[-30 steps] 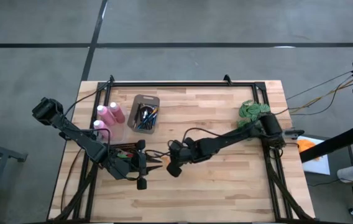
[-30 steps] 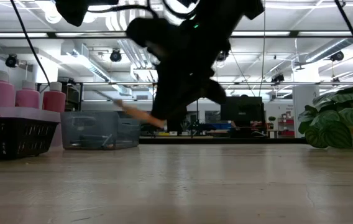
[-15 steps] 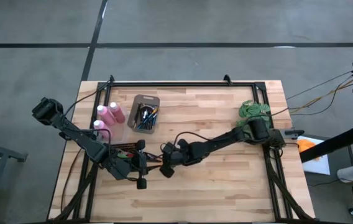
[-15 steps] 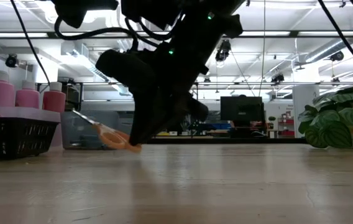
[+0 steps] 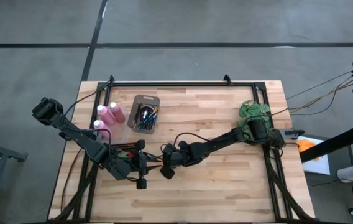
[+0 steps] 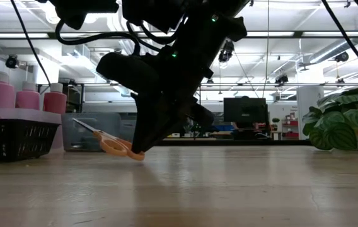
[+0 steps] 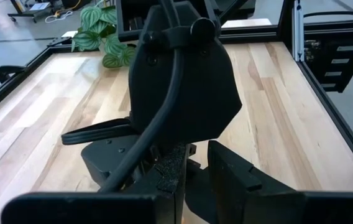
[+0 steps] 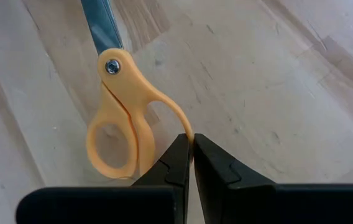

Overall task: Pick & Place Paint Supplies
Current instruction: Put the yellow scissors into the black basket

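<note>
Scissors (image 8: 123, 118): your right gripper (image 8: 191, 149), jaws pinching handle loop, tilts them, tip high; left gripper (image 7: 192, 171), jaws slightly apart, waits beside.

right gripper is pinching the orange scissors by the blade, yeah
Not quite. The right gripper is shut on the orange scissors by a handle loop, not the blade. The right wrist view shows its fingertips pinching the loop's rim, the blade pointing away.

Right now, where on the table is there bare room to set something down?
Bare wood lies between the grey bin and the plant, and along the near edge. It is crowded near the pink bottles, where both grippers meet over the scissors.
</note>
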Controlling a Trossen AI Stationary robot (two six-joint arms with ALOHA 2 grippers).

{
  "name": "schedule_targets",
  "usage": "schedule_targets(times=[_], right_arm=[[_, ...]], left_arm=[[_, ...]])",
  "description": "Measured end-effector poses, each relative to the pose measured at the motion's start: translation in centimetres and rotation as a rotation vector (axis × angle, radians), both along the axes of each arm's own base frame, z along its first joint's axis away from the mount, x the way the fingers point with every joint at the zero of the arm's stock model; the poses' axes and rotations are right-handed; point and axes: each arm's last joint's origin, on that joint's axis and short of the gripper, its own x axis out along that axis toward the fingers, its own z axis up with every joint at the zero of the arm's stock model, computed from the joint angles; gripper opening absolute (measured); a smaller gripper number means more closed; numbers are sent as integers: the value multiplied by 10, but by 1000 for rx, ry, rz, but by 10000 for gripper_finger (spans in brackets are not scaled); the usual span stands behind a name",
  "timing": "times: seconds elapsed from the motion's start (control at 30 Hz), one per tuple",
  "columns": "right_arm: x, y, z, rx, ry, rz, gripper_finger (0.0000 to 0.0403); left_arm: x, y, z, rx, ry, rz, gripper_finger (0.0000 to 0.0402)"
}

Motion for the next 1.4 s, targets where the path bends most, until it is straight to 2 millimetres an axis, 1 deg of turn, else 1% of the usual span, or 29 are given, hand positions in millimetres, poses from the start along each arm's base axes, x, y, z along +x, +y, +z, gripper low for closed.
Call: schedule_targets(times=[0.23, 0.53, 1.4], right_arm=[[-1, 0, -2, 19, 11, 9, 13], [-5, -1, -8, 44, 19, -38, 13], [-3, 0, -7, 60, -9, -51, 13]], left_arm=[[0, 0, 0, 0, 0, 0, 71], [0, 0, 0, 0, 0, 0, 71], [0, 0, 0, 0, 0, 0, 71]])
